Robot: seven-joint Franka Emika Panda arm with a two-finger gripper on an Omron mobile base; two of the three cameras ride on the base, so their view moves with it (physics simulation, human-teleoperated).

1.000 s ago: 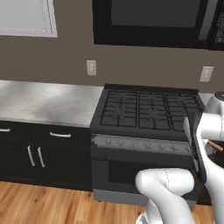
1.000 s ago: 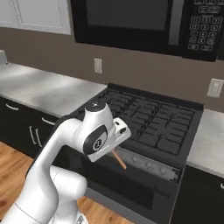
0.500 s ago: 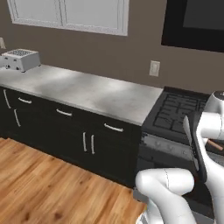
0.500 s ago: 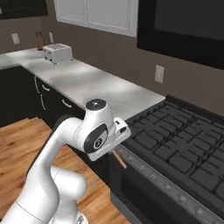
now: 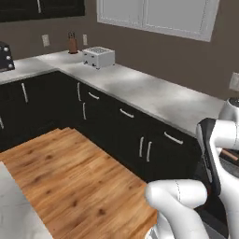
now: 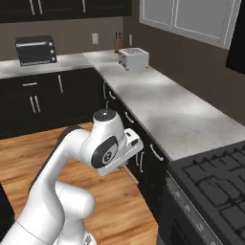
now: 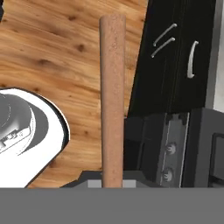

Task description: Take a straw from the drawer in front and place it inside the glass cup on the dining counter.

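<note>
Warm wooden floor (image 5: 70,182) runs beside black cabinets under a grey marble counter (image 6: 162,103) with a white toaster (image 5: 98,56); I see jaws clamped on the thin tan-brown straw (image 7: 112,100).

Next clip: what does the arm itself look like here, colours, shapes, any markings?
The arm is glossy white with rounded, tubular links and bulbous joints. The wrist joint has a dark round end cap bearing a small white mark, and a grey disc on top. In the left base view a black band runs down the edge of the white forearm. No loose cables show.
</note>
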